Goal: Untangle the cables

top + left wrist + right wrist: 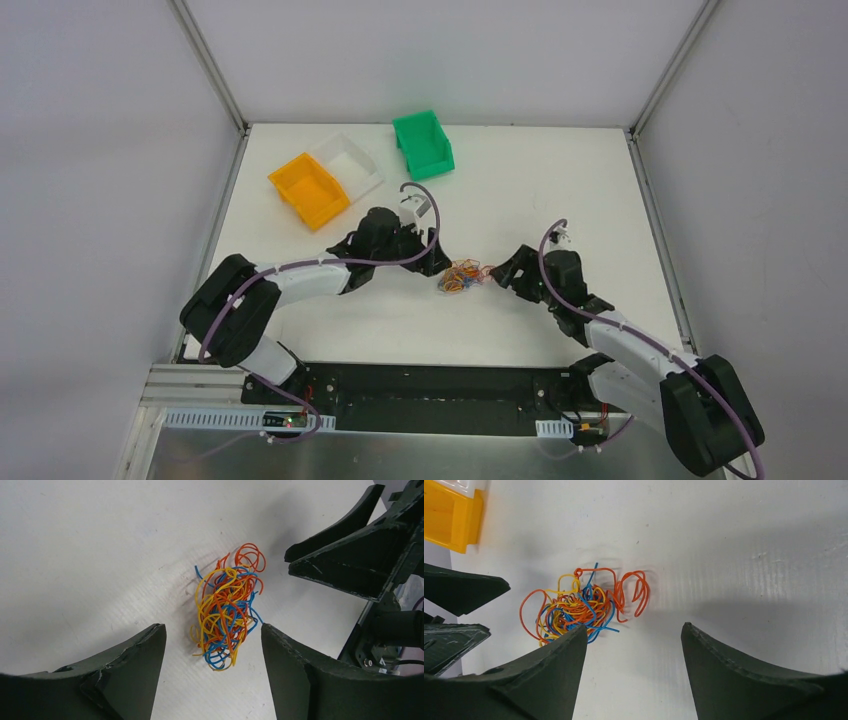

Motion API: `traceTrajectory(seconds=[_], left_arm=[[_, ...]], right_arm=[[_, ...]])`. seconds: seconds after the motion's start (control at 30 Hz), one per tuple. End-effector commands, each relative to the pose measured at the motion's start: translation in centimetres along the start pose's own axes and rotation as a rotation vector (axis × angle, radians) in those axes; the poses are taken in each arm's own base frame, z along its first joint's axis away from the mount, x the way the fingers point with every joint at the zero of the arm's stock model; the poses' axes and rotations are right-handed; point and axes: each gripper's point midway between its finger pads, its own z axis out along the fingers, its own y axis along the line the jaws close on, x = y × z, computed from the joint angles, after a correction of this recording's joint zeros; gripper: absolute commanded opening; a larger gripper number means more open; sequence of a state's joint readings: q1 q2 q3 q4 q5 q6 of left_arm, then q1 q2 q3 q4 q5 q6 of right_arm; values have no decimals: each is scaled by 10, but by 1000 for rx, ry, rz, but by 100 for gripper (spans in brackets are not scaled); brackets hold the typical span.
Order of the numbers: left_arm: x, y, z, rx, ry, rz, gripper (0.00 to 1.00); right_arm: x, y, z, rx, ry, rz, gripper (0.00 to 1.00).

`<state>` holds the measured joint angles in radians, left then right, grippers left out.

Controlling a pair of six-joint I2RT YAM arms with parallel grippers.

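Cables (225,610), 1 knotted ball of orange, blue and yellow, lie on the table (90,555) between the spread, empty fingers of the left gripper (212,628); right gripper (634,626), also spread and empty, hovers just beside. No strand separated yet; all untangling remains.

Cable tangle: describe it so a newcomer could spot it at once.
On the white table, look between the left gripper and the right gripper. A wad of cables lies there. Unlike the thick purple arm cables, they are thin, curly, orange, blue and yellow.
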<state>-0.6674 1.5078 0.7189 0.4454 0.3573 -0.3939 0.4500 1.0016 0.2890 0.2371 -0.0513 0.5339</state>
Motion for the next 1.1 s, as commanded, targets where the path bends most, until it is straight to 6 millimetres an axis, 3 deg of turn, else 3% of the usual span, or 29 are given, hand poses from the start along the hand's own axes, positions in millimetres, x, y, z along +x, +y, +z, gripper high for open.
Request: traceTrajectory(seconds=[0.0,0.33,0.57,0.9,1.07], left_arm=[[-3,4,0,-19,-99,-53,71],[-8,0,-5,-24,-155,-51,71],[-16,1,-9,-40,-147,86,72],[-9,-10,6,32,-69,77,71],[1,-13,17,61,7,52,62]], right_arm=[[-39,32,-4,-143,-185,-34,72],[-29,29,0,-136,-180,126,70],[-44,31,-2,-56,-181,-3,71],[-34,30,19,-17,-84,-36,71],[-30,30,21,-20,-67,-36,70]])
